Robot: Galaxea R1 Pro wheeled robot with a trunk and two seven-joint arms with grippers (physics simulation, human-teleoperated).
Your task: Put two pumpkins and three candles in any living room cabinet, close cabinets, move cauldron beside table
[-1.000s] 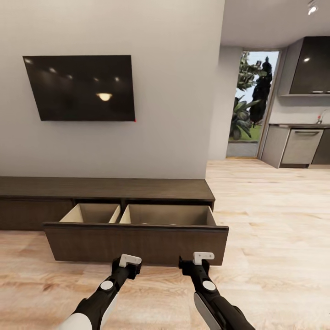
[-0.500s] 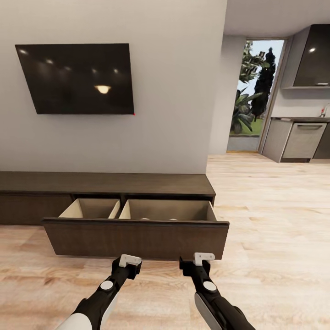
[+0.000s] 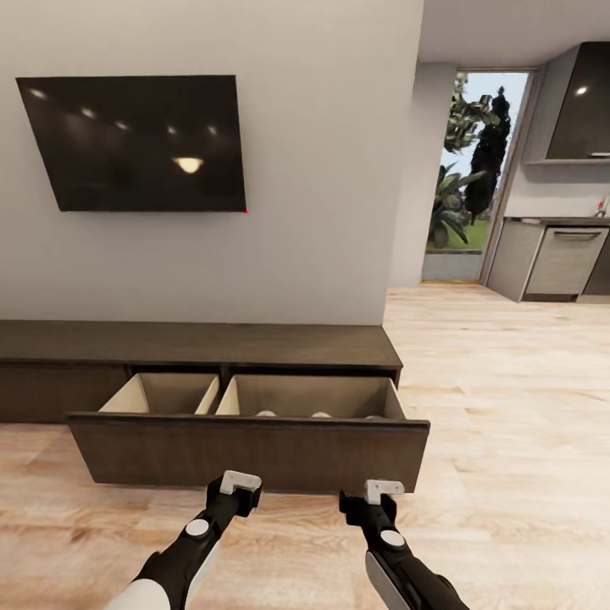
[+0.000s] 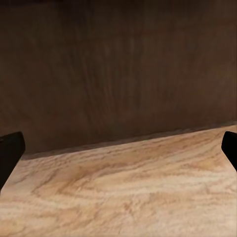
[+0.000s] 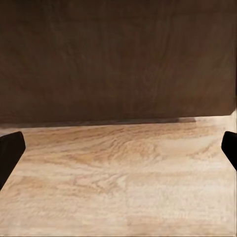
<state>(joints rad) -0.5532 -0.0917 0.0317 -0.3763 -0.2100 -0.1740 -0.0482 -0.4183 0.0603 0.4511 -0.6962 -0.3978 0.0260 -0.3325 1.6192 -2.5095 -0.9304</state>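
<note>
Cabinet (image 3: 246,449) drawer front stands pulled out (pale tops inside, unidentifiable); left gripper (image 3: 240,483) and right gripper (image 3: 383,490), jaws apart and empty, face it, presumably to pull it further open.

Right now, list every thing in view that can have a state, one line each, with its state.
Cabinet: one wide front pulled out, the section at its far left shut.
Drawer: open, pale tops of small things just showing over its front edge.
TV: off, dark, reflecting ceiling lights.
Left gripper: open, empty, facing the drawer front.
Right gripper: open, empty, facing the drawer front.
</note>
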